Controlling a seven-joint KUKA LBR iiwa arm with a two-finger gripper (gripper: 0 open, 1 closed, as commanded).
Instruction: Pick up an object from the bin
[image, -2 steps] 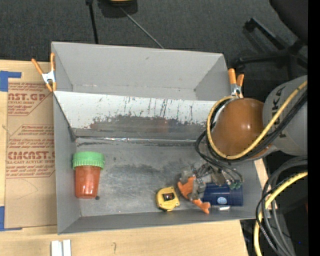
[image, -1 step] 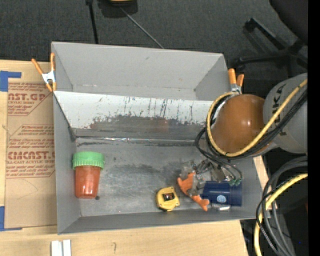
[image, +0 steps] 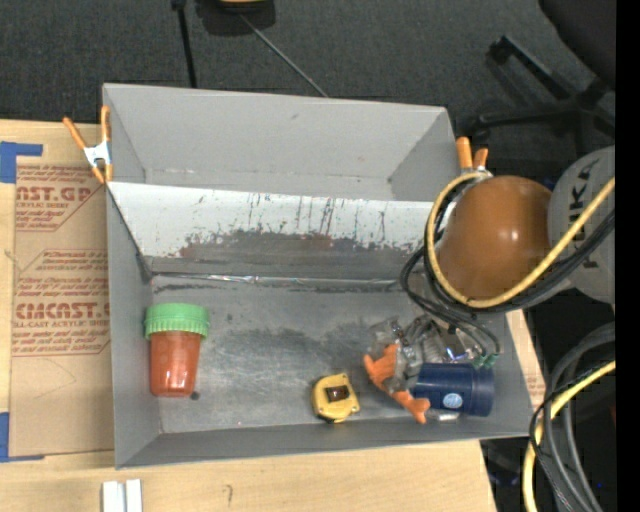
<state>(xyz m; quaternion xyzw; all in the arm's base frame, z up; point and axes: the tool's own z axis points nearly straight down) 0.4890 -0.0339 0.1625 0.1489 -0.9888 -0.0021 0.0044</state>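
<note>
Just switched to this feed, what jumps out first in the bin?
The arm's rounded orange cover looms over the right side of the bin, with the end effector low in the near right corner beside a dark blue cylinder. A red bottle with a green cap lies alone at the left, and a small yellow tape measure sits by the front wall.

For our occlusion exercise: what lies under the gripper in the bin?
A dark blue cylinder and an orange plastic piece lie there. The gripper covers parts of both; whether it touches them cannot be told.
</note>
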